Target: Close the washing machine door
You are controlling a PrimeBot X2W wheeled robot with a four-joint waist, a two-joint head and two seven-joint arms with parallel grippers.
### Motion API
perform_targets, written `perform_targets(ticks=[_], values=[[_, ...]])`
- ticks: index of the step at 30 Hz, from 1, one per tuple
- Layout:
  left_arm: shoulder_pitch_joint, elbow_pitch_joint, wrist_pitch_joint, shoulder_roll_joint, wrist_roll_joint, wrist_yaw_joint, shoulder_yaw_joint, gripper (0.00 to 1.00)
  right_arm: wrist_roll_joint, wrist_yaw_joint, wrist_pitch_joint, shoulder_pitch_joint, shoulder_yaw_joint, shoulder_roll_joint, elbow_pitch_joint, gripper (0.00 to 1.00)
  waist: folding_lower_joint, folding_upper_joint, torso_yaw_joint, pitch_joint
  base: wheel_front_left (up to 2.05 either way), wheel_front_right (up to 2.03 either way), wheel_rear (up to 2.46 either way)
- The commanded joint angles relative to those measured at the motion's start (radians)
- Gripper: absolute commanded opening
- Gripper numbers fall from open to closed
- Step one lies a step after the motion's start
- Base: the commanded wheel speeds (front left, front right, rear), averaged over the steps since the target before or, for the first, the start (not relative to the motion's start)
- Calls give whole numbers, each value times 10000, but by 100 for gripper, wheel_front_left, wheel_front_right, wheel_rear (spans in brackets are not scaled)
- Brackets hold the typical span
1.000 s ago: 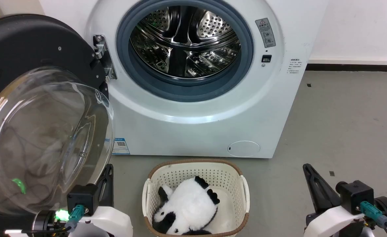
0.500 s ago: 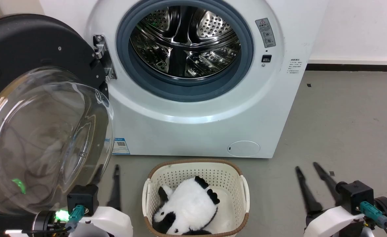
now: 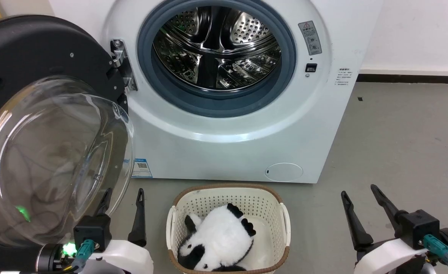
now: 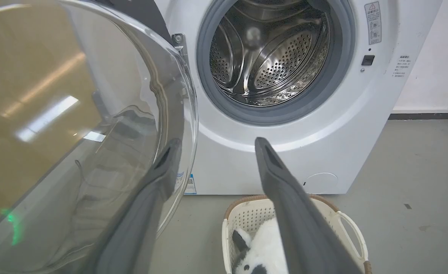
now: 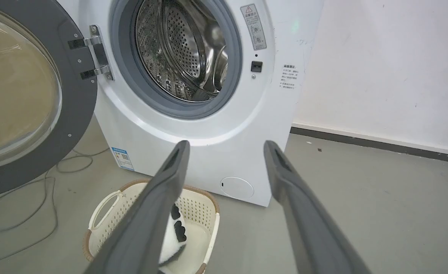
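Left gripper [image 3: 124,192] with its two long dark fingers now splayed apart, pressed together a second ago, right gripper [image 3: 359,191] the same, dark fingers spread from one closed wedge, head camera nudged, whole scene sliding slightly right.

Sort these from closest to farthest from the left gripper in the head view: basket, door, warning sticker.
1. The door, right beside the left gripper, on its left.
2. The basket, on the floor to its right.
3. The warning sticker, high on the washing machine's right.
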Motion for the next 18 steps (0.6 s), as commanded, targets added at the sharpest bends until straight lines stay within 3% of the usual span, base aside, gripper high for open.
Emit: perform_targets(ticks=[1, 18], values=[[108, -68, -79, 0, -78, -27, 12, 100, 97, -1, -77, 78, -26, 4, -22, 100, 0, 0, 16, -5, 0, 0, 0], [294, -288, -434, 1, -306, -93, 71, 100, 276, -2, -432, 197, 36, 8, -83, 100, 0, 0, 624, -57, 0, 0, 0]])
